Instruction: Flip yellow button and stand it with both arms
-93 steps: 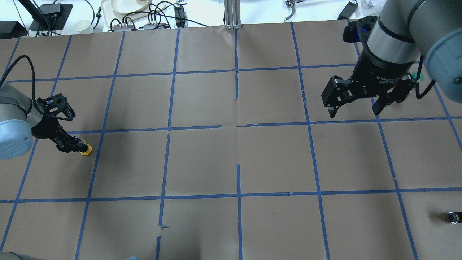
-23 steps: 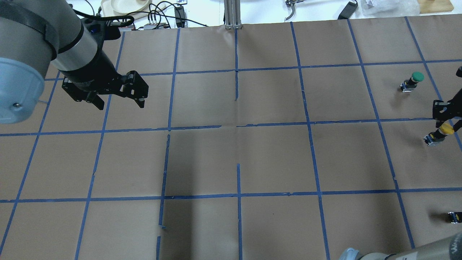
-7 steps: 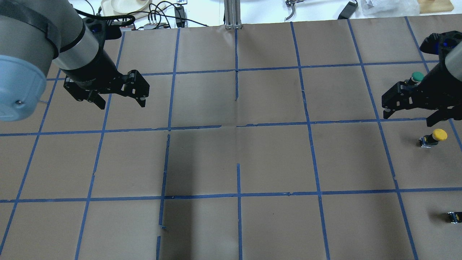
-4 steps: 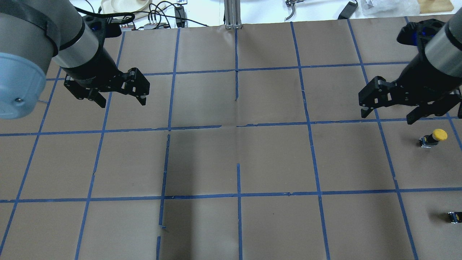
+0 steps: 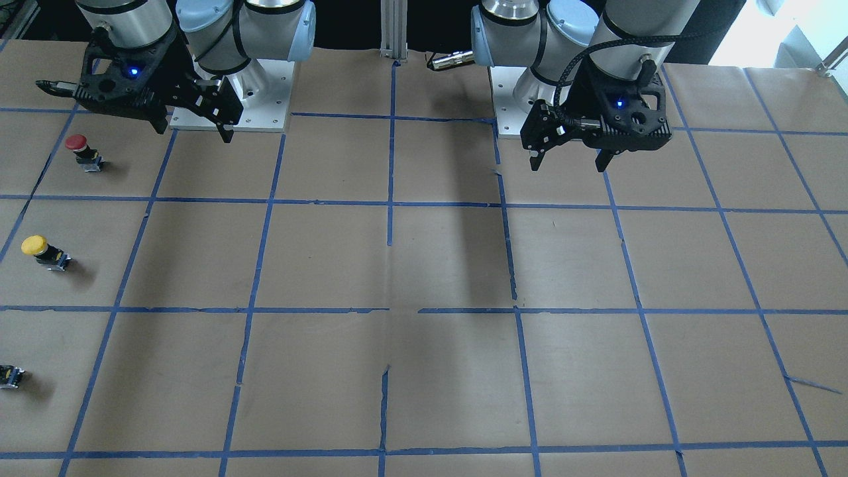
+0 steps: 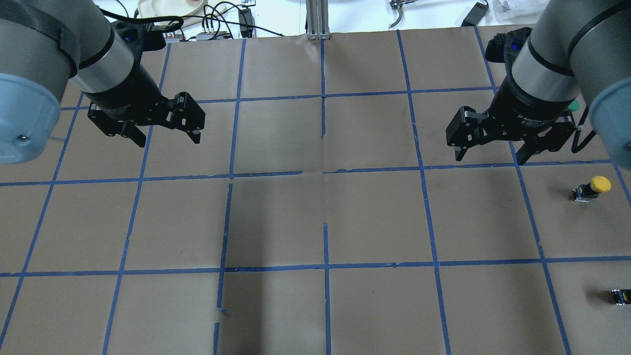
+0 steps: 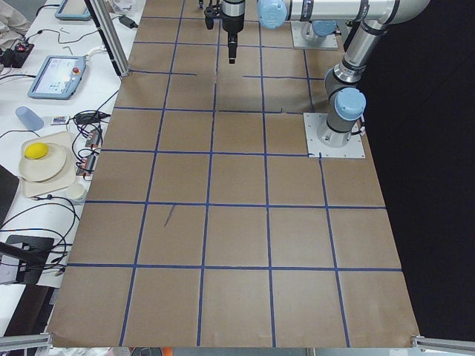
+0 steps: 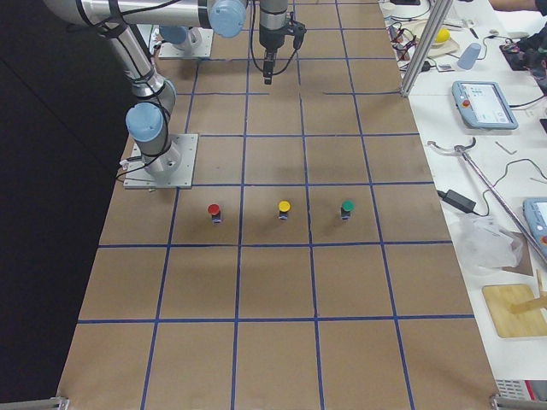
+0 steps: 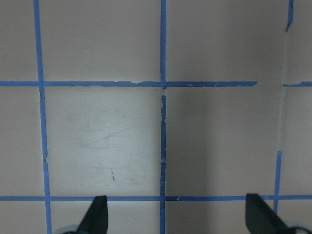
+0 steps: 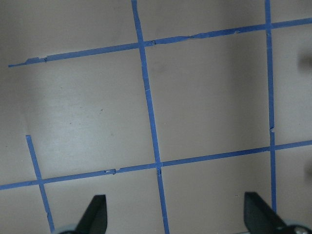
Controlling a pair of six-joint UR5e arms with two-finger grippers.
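Observation:
The yellow button stands upright, cap up, at the table's far right; it also shows in the front-facing view and the exterior right view. My right gripper is open and empty, raised above the table, well to the left of the button and slightly behind it. In the front-facing view the right gripper hangs near its base. My left gripper is open and empty, raised over the left half of the table; it also shows in the front-facing view. Both wrist views show only taped paper between open fingers.
A red button and a green button stand on either side of the yellow one. The red button's base shows at the near right edge of the top view. Brown paper with a blue tape grid covers the table.
The right gripper, shut on the yellow button 3.2 s ago, has let it go, risen and moved left, away from it. The button stands free. The left arm has barely moved.

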